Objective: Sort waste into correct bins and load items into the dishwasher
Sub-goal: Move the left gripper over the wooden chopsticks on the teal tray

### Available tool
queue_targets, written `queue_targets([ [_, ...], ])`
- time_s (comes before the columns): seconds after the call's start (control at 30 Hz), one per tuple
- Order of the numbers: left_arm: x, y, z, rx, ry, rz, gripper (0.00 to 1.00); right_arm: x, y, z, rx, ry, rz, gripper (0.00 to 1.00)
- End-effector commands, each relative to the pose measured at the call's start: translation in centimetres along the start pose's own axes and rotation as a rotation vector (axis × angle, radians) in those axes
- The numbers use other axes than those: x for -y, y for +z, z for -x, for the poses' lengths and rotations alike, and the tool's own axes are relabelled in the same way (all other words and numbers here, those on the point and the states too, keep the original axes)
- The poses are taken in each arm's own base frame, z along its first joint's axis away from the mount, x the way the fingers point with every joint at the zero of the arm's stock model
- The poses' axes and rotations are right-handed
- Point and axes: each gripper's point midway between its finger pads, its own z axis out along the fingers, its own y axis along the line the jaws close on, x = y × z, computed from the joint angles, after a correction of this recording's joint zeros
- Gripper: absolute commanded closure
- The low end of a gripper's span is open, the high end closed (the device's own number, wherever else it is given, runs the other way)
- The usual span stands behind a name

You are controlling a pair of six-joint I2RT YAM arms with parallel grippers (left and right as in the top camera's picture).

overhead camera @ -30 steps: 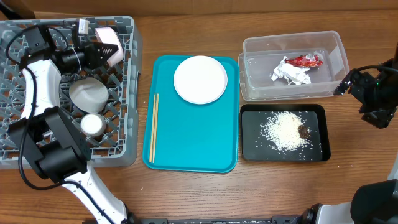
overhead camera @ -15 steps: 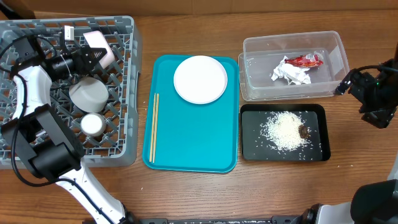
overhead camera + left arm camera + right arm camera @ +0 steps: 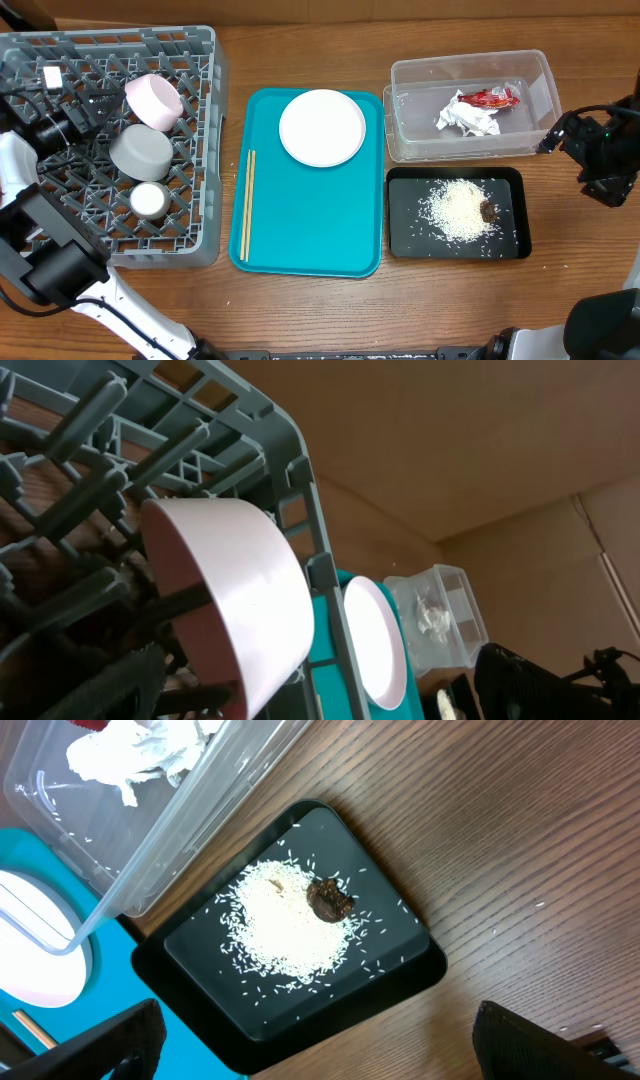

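Observation:
The pink bowl (image 3: 152, 100) lies tilted in the grey dishwasher rack (image 3: 200, 60), beside a grey bowl (image 3: 141, 152) and a white cup (image 3: 148, 200). My left gripper (image 3: 88, 108) is open just left of the pink bowl (image 3: 240, 590), apart from it. On the teal tray (image 3: 310, 220) rest the white plate (image 3: 321, 127) and the chopsticks (image 3: 246, 205). The clear tub (image 3: 400, 140) holds the red wrapper (image 3: 490, 97) and white paper (image 3: 466, 118). Rice (image 3: 460, 208) and a brown scrap (image 3: 488, 211) lie in the black tray (image 3: 405, 235). My right gripper (image 3: 320, 1055) hangs open and empty over the table near the black tray.
The rack fills the table's left side, its pegs and walls close around my left gripper. The teal tray lies mid-table between the rack and the two bins. Bare wood shows along the front edge and right of the black tray (image 3: 400, 960).
My left gripper opened, let go of the pink bowl and drew back to the left. The bowl now rests in the rack. The right arm has not moved.

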Motion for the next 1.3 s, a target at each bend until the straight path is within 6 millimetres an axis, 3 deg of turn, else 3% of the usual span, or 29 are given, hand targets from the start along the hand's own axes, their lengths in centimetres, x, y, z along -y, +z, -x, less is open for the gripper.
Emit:
queue_targets([
  [0.0,4.9,-1.6,1.8,0.019,0.098,0.062,0.00,-0.2,-0.5,0.1,0.016,-0.010,0.012,0.00],
  [0.07,8.0,-2.6,1.6,-0.004,0.135,0.215,0.00,-0.2,-0.5,0.0,0.013,-0.010,0.010,0.00],
  [0.23,12.0,-3.4,-0.2,-0.051,0.139,0.457,0.00,-0.2,-0.5,-0.1,0.011,-0.009,0.010,0.00],
  [0.43,15.9,-3.4,-5.0,-0.107,0.036,0.819,0.00,-0.2,-0.5,-0.1,0.011,-0.009,0.010,0.00],
  [0.53,18.2,-0.4,-8.9,-0.245,0.058,0.809,0.00,-0.2,-0.5,-0.1,0.010,-0.008,0.010,0.00],
  [0.67,18.4,-0.9,-11.9,-0.320,-0.019,0.902,0.00,-0.1,-0.5,-0.2,0.005,-0.007,0.008,0.00],
  [0.9,21.3,-0.2,-17.0,-0.466,0.100,0.898,0.00,-0.1,-0.5,-0.2,0.005,-0.008,0.008,0.00],
  [1.03,20.9,0.5,-19.5,-0.426,0.117,0.886,0.00,-0.1,-0.5,-0.2,0.005,-0.008,0.008,0.00],
  [1.27,14.5,3.8,-23.7,-0.480,0.198,0.857,0.00,-0.1,-0.5,-0.2,0.005,-0.007,0.008,0.00],
])
